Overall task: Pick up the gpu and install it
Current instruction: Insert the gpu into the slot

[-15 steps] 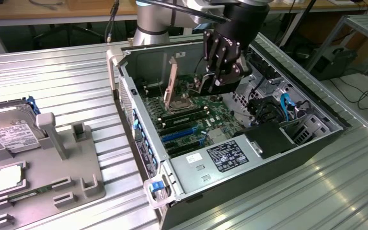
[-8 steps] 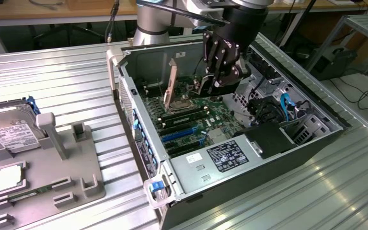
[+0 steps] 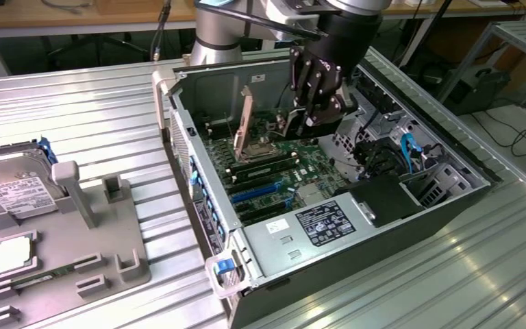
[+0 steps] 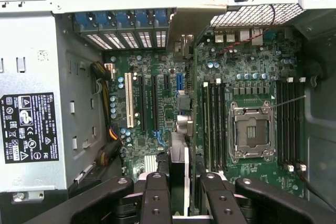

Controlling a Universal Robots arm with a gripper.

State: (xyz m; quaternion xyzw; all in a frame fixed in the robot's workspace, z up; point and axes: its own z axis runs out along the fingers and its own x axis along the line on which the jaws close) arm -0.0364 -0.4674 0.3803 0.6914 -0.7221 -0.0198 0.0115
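Observation:
My gripper (image 3: pixel 314 110) hangs inside the open computer case (image 3: pixel 185 130), above the green motherboard (image 3: pixel 286 161). In the wrist view the gripper (image 4: pixel 184 203) is shut on the gpu (image 4: pixel 179 163), a thin dark card seen edge-on that runs away from the fingers (image 4: pixel 156 198) over the board. Its pale beige bracket (image 4: pixel 184 24) reaches toward the case's rear slot openings. The card hangs between the expansion slots (image 4: pixel 142 103) and the memory slots (image 4: pixel 212 124), not seated in any slot. In the exterior view a pale part of the gpu (image 3: pixel 292 127) shows below the fingers.
A power supply (image 3: pixel 322 223) fills the case's near end, and drive bays with cables (image 3: pixel 400 154) sit on the exterior view's right. The CPU socket (image 4: pixel 251 132) is open. A grey fixture (image 3: pixel 90 240) on the exterior view's left holds a hard drive (image 3: pixel 16 188) and a processor (image 3: pixel 11 253).

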